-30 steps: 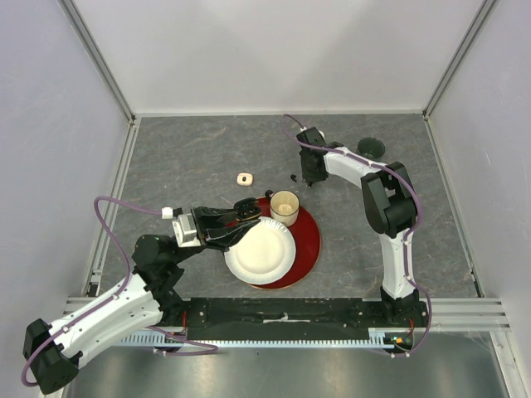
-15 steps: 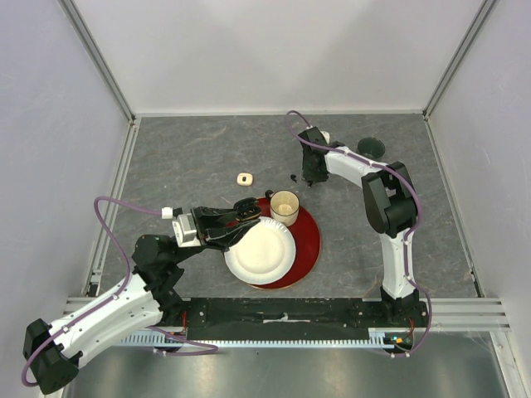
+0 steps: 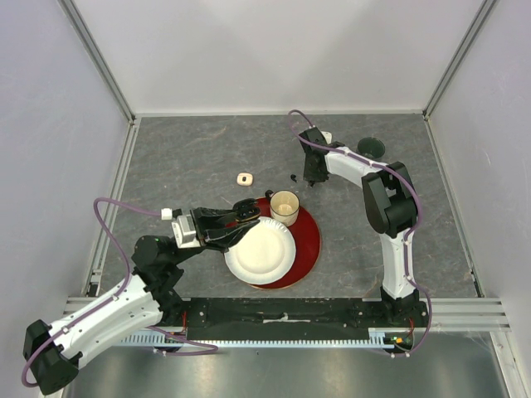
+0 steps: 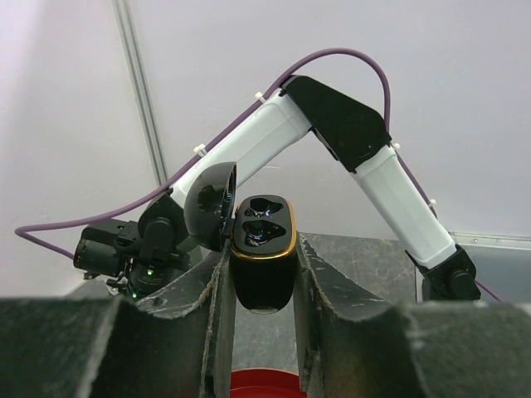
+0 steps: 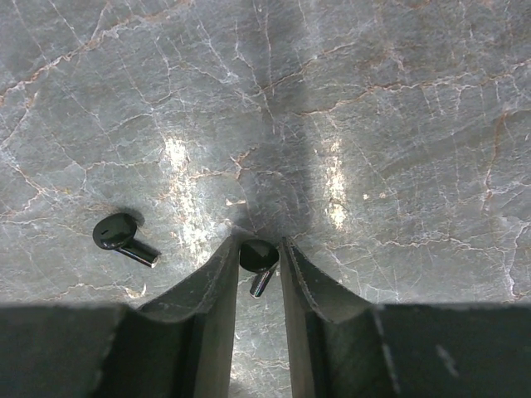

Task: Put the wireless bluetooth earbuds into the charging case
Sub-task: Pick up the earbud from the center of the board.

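Observation:
My left gripper (image 4: 261,259) is shut on a black charging case (image 4: 263,265) with a gold rim. It holds the case upright with its lid open and both sockets empty, above the red plate's left edge (image 3: 241,214). My right gripper (image 5: 258,249) points down at the table behind the cup (image 3: 311,174). It is closing on the head of a black earbud (image 5: 259,257), whose stem hangs between the fingers. A second black earbud (image 5: 123,235) lies on the table to its left and shows in the top view (image 3: 294,177). I cannot make out any white earbuds.
A cup (image 3: 284,206) and a white paper plate (image 3: 260,250) sit on a red plate (image 3: 309,236) at table centre. A small white object (image 3: 244,178) lies left of the cup. A black disc (image 3: 371,148) lies at the back right.
My right gripper has turned slightly in place. The left gripper with the case has barely moved.

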Available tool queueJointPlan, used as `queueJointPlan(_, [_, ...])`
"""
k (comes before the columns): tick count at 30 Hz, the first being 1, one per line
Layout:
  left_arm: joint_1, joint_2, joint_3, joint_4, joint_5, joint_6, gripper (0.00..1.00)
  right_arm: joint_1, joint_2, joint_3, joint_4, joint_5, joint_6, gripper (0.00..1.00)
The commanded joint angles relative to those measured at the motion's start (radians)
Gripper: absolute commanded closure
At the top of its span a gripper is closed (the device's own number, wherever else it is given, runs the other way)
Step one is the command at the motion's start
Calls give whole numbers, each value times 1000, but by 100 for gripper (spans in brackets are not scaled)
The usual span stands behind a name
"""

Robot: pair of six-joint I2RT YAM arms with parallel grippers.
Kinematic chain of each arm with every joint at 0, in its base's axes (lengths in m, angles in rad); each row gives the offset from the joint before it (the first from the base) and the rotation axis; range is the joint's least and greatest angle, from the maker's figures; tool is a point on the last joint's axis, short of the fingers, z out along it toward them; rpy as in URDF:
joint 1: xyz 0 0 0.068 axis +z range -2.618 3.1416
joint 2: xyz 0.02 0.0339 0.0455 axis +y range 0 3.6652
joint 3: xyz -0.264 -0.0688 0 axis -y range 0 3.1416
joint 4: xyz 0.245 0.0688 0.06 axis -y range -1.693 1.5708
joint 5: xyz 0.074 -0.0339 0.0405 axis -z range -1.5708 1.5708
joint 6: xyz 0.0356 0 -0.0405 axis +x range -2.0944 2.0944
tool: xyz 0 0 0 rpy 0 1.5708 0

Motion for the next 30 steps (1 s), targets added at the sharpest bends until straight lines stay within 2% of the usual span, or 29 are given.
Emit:
queueJointPlan(1, [-4,7,-2,35,-17,-5,98,2,12,-41,-39,-22,2,69])
queueJointPlan(5, [-4,14,-2,42,-17,-8,98,2,-2,-44,-39,-21,-9,73])
queueJointPlan(7, [-4,19,-1,47,-17,-8,98,2,-25,-47,-37,-22,-15,79])
queueJointPlan(8, [-4,21,-1,47,-17,-8,98,4,-33,-47,-36,-25,-25,87])
queueJointPlan(9, [-4,24,-1,47,-17,-8,98,4,-43,-49,-33,-25,-28,91])
queueJointPlan(12, [-4,31,-1,53,-17,-8,98,4,-112,-67,-8,-33,-57,93])
queueJointPlan(14, [-4,36,-2,56,-20,-8,98,5,-193,-107,33,-35,-66,96])
queueJointPlan(15, [-6,37,-5,59,-29,-7,98,8,-330,-169,91,-33,-69,99])
queueJointPlan(24, [-4,51,-11,82,-95,-8,98,83,-742,-415,341,34,-126,100])
queueJointPlan(30, [-3,60,-21,105,-150,-16,98,155,-930,-493,466,51,-160,100])
